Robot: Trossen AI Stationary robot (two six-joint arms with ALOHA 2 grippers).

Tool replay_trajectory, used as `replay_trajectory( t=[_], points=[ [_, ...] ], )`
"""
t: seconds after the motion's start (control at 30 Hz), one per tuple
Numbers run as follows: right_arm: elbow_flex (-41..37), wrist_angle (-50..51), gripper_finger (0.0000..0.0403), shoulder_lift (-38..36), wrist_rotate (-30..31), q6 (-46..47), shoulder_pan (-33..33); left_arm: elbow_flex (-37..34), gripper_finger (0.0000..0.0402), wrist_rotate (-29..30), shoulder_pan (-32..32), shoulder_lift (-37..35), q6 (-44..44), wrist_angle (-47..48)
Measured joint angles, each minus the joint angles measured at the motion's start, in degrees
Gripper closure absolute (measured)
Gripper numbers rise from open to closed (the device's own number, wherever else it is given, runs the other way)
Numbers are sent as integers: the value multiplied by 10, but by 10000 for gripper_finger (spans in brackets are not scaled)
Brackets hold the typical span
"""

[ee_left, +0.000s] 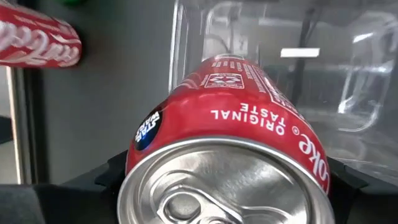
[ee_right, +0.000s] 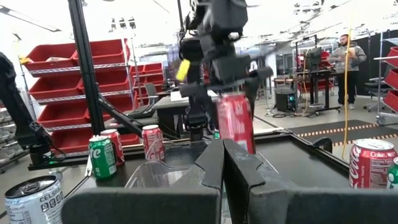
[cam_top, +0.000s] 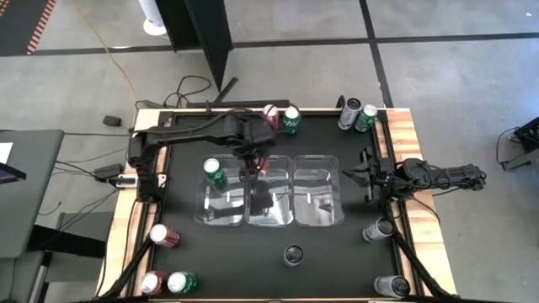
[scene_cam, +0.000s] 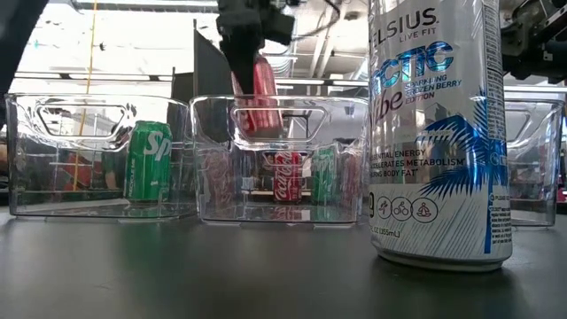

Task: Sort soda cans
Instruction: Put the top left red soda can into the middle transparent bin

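Red can (cam_top: 260,162) in left gripper (cam_top: 255,166), trays (cam_top: 316,220) beneath.

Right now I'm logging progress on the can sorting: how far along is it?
Early. Done: one green can stands in the first clear tray. In hand: the left gripper holds a red can above the middle tray; the third tray looks empty. The right gripper, shut, waits at the table's edge. Left: the remaining cans around the table.

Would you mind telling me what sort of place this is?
Probably a robotics lab or workshop: red bins on metal shelving, workbenches behind with a person, and cables across the concrete floor.
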State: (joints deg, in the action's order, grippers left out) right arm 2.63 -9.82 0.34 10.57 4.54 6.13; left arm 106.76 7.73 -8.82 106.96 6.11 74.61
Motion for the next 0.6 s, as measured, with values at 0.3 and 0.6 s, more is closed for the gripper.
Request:
replay_trajectory(
  t=[0.3, 0.6],
  points=[
    [0, 4, 374, 0, 0, 0, 0, 0, 98, 0, -1, 58, 3, 0],
    [0, 5, 374, 0, 0, 0, 0, 0, 98, 0, -9, 86, 5, -2]
  ],
)
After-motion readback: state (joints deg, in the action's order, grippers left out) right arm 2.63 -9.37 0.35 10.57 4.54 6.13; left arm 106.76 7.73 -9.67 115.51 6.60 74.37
